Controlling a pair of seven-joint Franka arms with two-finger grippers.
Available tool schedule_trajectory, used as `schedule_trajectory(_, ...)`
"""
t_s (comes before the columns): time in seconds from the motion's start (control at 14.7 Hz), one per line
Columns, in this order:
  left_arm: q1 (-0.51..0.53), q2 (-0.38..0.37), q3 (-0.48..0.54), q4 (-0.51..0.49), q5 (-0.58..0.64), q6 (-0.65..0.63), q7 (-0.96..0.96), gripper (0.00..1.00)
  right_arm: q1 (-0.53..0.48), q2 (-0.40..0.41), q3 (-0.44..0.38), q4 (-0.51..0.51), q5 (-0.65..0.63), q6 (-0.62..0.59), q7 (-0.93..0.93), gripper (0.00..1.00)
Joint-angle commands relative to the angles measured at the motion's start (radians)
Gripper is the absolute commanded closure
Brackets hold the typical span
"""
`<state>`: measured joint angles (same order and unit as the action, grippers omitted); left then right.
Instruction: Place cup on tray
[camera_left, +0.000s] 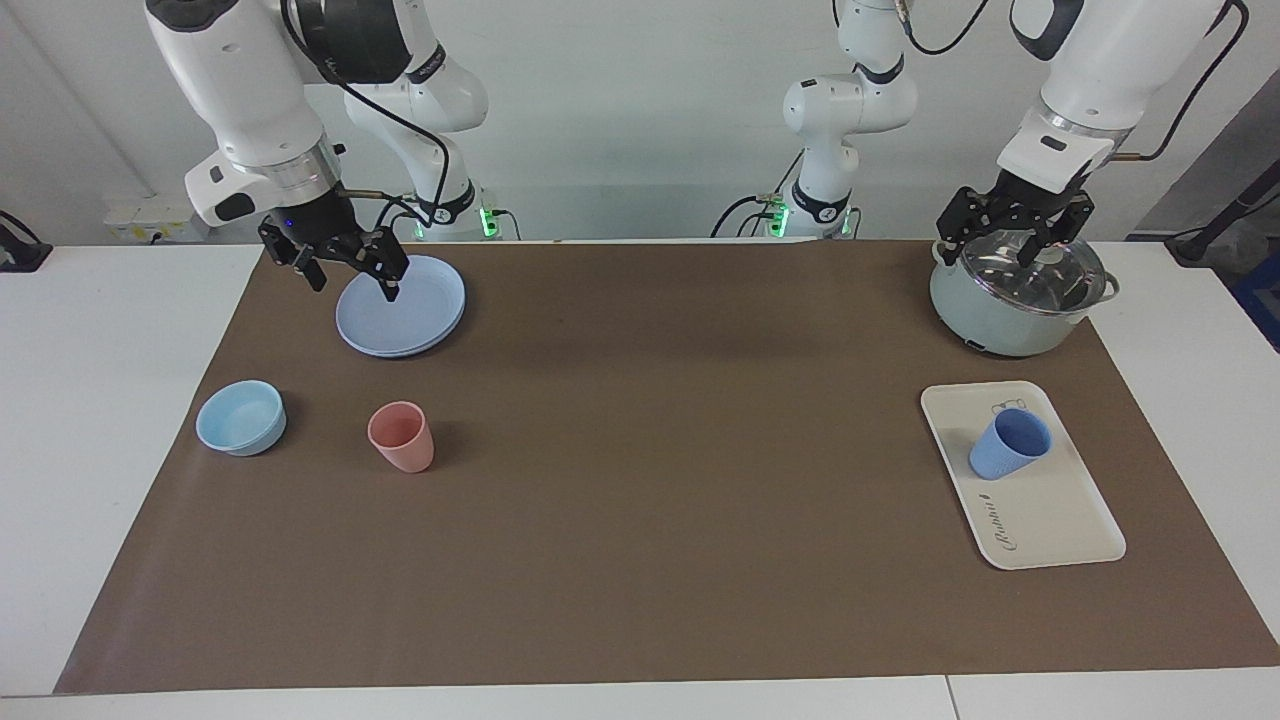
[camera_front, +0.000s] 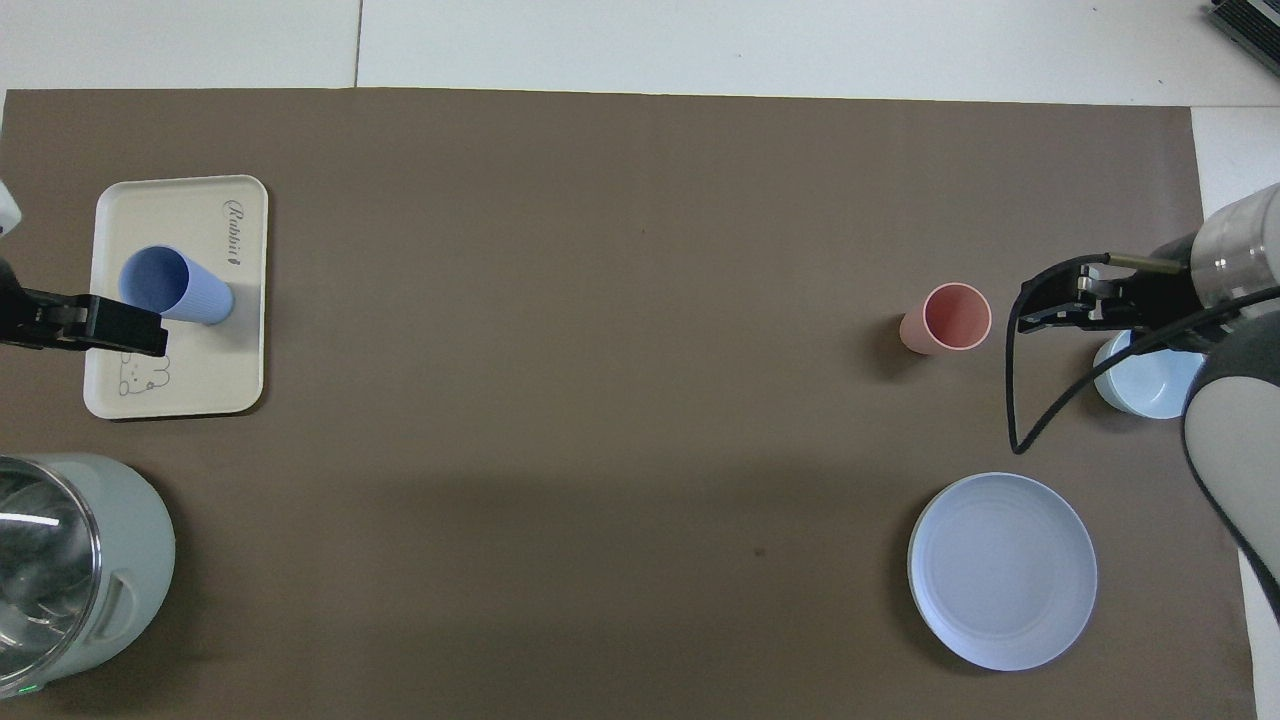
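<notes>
Fingers spread and empty, the right gripper (camera_left: 345, 272) hangs in the air beyond the round blue plate (camera_left: 401, 305) at the right arm's end of the table. Farther from the robots than the plate stand a light-blue bowl (camera_left: 241, 417) and, beside it, a pink cup (camera_left: 401, 436), neither one touched. At the left arm's end, the left gripper (camera_left: 1010, 235) is raised over the tray beyond the glass-lidded pot (camera_left: 1018, 294), its fingers likewise apart and holding nothing. Farther from the robots than the pot lies the cream tray (camera_left: 1045, 520), and on it stands the periwinkle cup (camera_left: 1010, 444), upright, mouth up, in the half of the tray nearer the robots and clear of the rim. The placing looks done; what remains, by the look of it, is a clean retreat. Doing that well would mean lifting each arm straight up and away, keeping the left gripper's open fingers off the pot's lid and well apart from the cup, so that nothing nudges the cup toward the tray's edge or tips it.
</notes>
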<state>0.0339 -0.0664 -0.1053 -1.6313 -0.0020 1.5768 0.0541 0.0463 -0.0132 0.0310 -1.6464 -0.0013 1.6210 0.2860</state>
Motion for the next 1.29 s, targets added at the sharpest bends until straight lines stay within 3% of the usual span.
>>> schedule_trajectory(0.0,-0.008,-0.030,0.003,-0.036,0.008,0.006,-0.016,0.00,-0.009,0.004,0.006,0.037,-0.025,-0.071,-0.033,0.00)
schedule_trajectory(0.2,-0.006,-0.032,0.001,-0.032,0.008,-0.008,-0.007,0.00,-0.003,-0.013,0.007,0.025,-0.022,-0.108,-0.083,0.00)
schedule_trajectory(1.22,-0.006,-0.032,0.001,-0.030,0.008,-0.024,-0.007,0.00,-0.019,-0.014,-0.005,0.036,-0.013,-0.069,-0.123,0.00)
